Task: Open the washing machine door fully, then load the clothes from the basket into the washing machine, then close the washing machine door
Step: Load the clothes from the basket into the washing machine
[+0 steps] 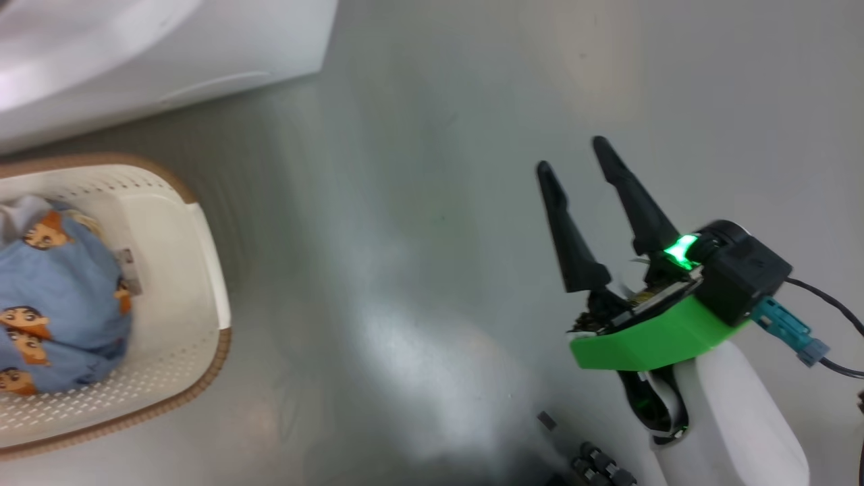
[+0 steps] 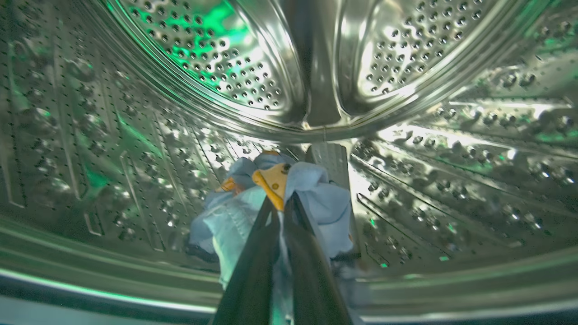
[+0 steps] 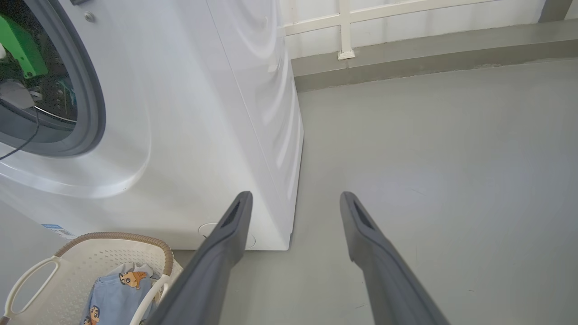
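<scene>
Head view: R gripper (image 1: 571, 155) hangs over the grey floor (image 1: 405, 202) at mid-right, its two dark fingers spread apart. A green mount (image 1: 648, 337) sits behind the fingers w/ a green light lit above it, and a teal connector (image 1: 786, 327) & black cable run off to the side. Basket (image 1: 202, 270) stands on the floor at the left edge, well apart from the R gripper. Clothes (image 1: 61, 317), light blue w/ cartoon faces, are heaped in its left part, w/ perforated bottom showing to their right. The white body of the washing machine (image 1: 169, 47) takes the top-left corner, just beyond the basket.

L wrist view: camera looks into the steel drum (image 2: 406, 67), perforated walls all round w/ green glints. L gripper (image 2: 281, 203) is clamped tight on a blue garment (image 2: 316, 198): the fingers nearly meet, pale cloth is pinched in the slit between them, and an orange-yellow print patch sits right at the tips. The garment bunches low in the drum, in front of a grey lifter rib (image 2: 332, 162).

R wrist view: R gripper fingers are wide apart, pointing over the floor beside the machine's front corner. The grey seal (image 3: 97, 113) rings the opening at upper left; a second green part (image 3: 18, 45) & a dark cable (image 3: 22, 135) show inside it. Basket is at lower left, near the machine's front, clothes in it. A round cap (image 3: 205, 229) sits low on the front, partly behind one finger, and a blue label (image 3: 54, 228) is just above the basket rim
</scene>
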